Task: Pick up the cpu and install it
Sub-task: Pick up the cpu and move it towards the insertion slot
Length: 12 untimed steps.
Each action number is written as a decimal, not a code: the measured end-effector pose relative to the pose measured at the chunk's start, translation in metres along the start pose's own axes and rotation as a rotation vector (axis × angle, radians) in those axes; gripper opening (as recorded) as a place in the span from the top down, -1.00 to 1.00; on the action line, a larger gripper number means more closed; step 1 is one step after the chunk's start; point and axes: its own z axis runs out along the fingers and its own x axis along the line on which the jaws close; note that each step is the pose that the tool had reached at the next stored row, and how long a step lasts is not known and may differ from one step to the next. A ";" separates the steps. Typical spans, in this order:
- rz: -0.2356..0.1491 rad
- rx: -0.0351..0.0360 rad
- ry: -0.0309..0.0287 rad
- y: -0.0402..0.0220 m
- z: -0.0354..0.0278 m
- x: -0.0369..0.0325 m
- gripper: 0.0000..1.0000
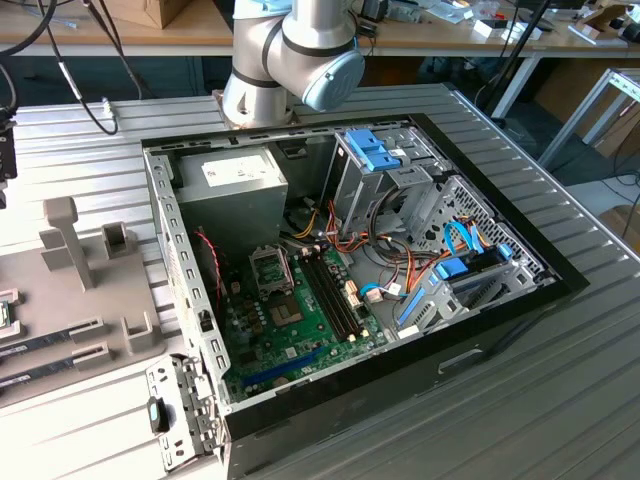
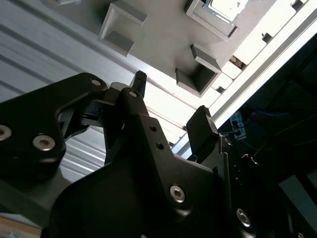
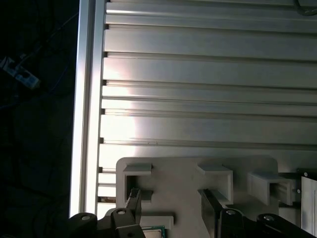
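The tool [image 2: 171, 99] is part open, and its two black fingers [image 2: 200, 129] stand well apart with nothing between them. It hangs over a grey plate [image 2: 168, 34] that lies on the ribbed metal surface [image 3: 198, 64]. The plate has small raised blocks and open pockets on it. The cpu [image 2: 225, 7] sits in a square pocket of this plate, flat, with its shiny top facing up. In the first wrist view a bit of its green rim shows close to one finger. The cpu is near the tool but not between the fingers, and nothing is touching it. In the exterior view the grey plate is on the exterior view's left, just beside the open computer case [image 1: 520, 310], and two long thin sticks [image 1: 40, 338] lie in slots on it. The case lies flat on the same surface (its side is off, so the inside shows). A green board [image 1: 300, 335] fills the floor of the case on the side nearest the plate. A small square socket [image 1: 272, 268] sits on that board with its frame open. The big grey arm [image 1: 300, 50] stands at the far side of the case.
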 end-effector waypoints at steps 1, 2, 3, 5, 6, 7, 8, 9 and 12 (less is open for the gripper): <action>0.000 0.0000 0.0000 0.0000 0.0001 0.0000 -0.20; 0.000 0.0000 0.0000 -0.0001 0.0029 0.0001 -0.20; 0.000 0.0000 0.0000 -0.0001 0.0059 0.0002 -0.20; 0.000 0.0000 0.0000 -0.0001 0.0060 0.0002 -0.20; 0.000 0.0000 0.0000 -0.0001 0.0061 0.0002 -0.20; 0.000 0.0000 0.0000 -0.0001 0.0061 0.0002 -0.20; 0.000 0.0000 -0.0001 -0.0001 0.0062 0.0002 -0.20; 0.000 0.0000 0.0000 -0.0001 0.0063 0.0002 -0.20; 0.000 0.0000 0.0000 -0.0002 0.0066 0.0002 -0.20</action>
